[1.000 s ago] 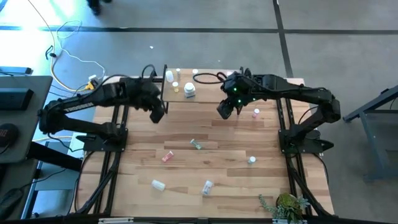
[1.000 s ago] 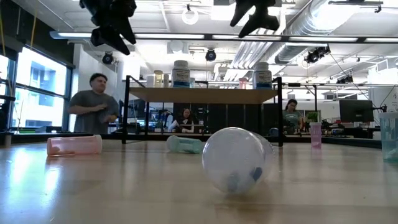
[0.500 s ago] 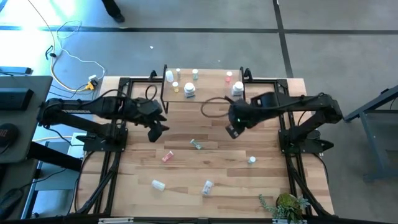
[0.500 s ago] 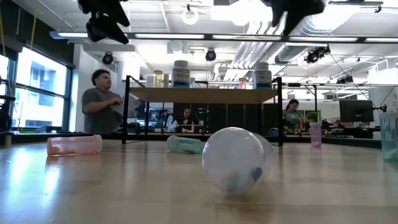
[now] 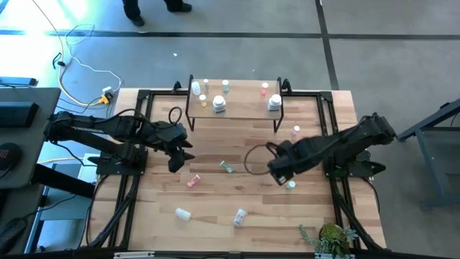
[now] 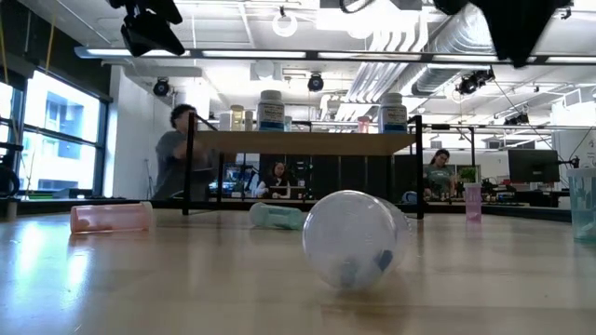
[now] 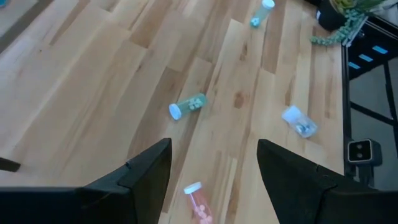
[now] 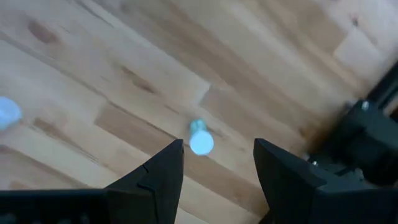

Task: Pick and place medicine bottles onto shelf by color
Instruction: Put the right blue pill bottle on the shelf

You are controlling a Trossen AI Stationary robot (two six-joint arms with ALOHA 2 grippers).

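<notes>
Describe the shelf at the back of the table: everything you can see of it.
The shelf is a small rectangular light-wood board raised on thin black metal legs, standing at the far edge of the table, midway between the two arm bases. In the low view its board sits level above the tabletop, with open space beneath. Several small bottles stand upright on it: white-capped ones, one yellowish, one green-tinted and one pink. Neither gripper touches it; both hang over the middle of the table.
</notes>
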